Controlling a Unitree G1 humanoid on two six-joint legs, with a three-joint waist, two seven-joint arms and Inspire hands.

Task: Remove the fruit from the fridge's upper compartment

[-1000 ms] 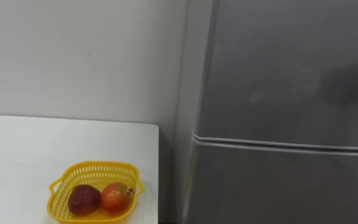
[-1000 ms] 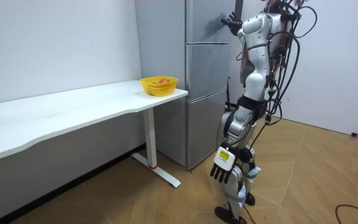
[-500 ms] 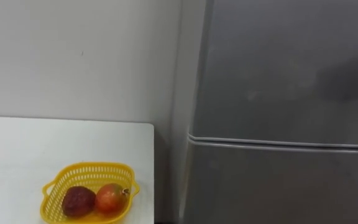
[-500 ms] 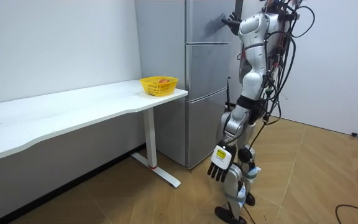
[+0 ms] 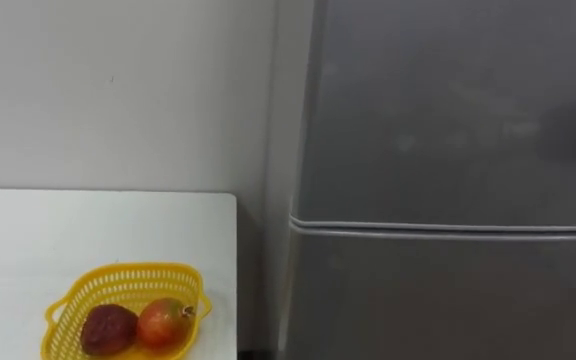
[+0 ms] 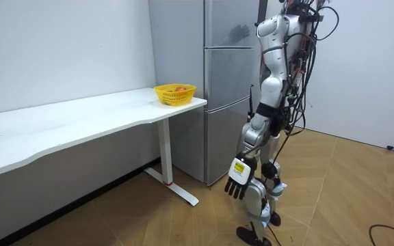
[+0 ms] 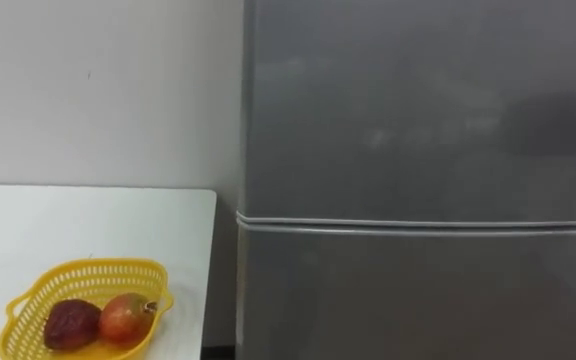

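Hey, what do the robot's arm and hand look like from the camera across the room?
The left arm is cased in silvery-white shells with darker joints between them. It ends in the left hand, which is slim, with black fingers, and has a yellow and white tag on its back.

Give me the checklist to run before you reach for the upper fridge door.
1. Standing at the fridge: ok, close before it.
2. Upper door open: not ok, shut.
3. Handle's place on the door: cannot tell.
4. Left hand free: ok, hangs open and empty by the leg.
5. Basket out of the way: ok, on the table, apart from the fridge.
6. Item inside: cannot tell.
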